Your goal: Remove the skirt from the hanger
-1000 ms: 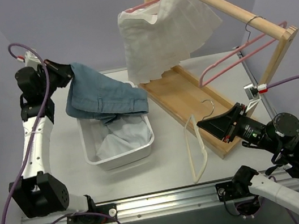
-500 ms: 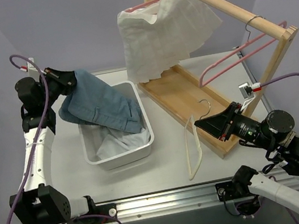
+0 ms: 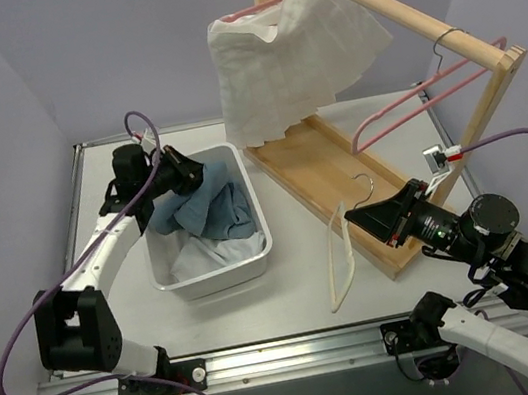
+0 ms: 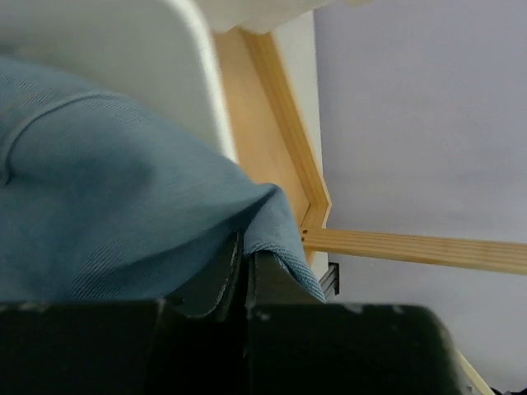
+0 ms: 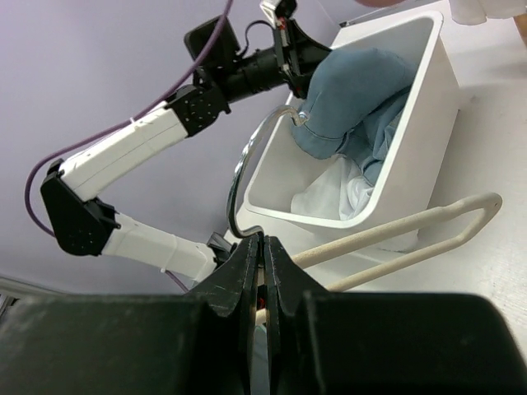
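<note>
A blue denim skirt [image 3: 209, 205] hangs bunched into the white bin [image 3: 261, 220], free of the hanger. My left gripper [image 3: 194, 174] is shut on its hem just above the bin; the left wrist view shows the cloth [image 4: 107, 222] pinched between the closed fingers, gripper [image 4: 244, 247]. The bare cream hanger [image 3: 341, 264] dangles over the table right of the bin. My right gripper [image 3: 353, 213] is shut on its metal hook [image 5: 243, 173], gripper [image 5: 264, 240], and the hanger's bars [image 5: 395, 230] run to the right below the bin [image 5: 420, 140].
A wooden rack [image 3: 395, 8] stands at the back right, its base board [image 3: 320, 168] beside the bin. On it hang a white skirt [image 3: 282, 63] and a bare pink hanger [image 3: 410, 102]. White cloth [image 3: 203, 258] lies in the bin's bottom.
My left arm swung right and down, carrying the blue skirt from above the bin's left side into the bin. The right gripper with the hanger stayed nearly still.
</note>
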Robot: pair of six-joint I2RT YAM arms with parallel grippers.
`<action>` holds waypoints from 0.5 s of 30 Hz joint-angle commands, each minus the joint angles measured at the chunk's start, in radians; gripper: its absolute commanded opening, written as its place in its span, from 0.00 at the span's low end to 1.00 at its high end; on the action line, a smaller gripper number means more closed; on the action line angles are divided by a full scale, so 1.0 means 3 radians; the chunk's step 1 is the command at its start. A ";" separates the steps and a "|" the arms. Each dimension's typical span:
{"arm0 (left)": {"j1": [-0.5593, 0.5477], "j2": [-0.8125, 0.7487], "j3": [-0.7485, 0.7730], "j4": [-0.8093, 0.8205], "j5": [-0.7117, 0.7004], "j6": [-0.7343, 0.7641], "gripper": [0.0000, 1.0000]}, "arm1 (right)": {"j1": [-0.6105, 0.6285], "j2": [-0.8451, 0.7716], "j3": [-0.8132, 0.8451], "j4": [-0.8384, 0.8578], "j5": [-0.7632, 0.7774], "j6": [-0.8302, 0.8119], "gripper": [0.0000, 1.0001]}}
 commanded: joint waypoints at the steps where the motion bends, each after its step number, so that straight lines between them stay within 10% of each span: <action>1: -0.0005 0.0060 -0.0040 0.0134 0.0169 -0.0184 0.03 | -0.0023 0.0020 0.0067 0.0055 0.0082 0.0001 0.00; 10: -0.0067 -0.0099 0.0383 -0.0474 -0.0189 0.0040 0.78 | -0.0023 0.0183 0.0072 0.0075 0.0123 -0.0034 0.00; 15: -0.0286 -0.0216 0.0824 -0.1231 -0.0940 0.0413 0.94 | -0.0023 0.0296 0.0113 0.0009 0.0195 -0.0050 0.00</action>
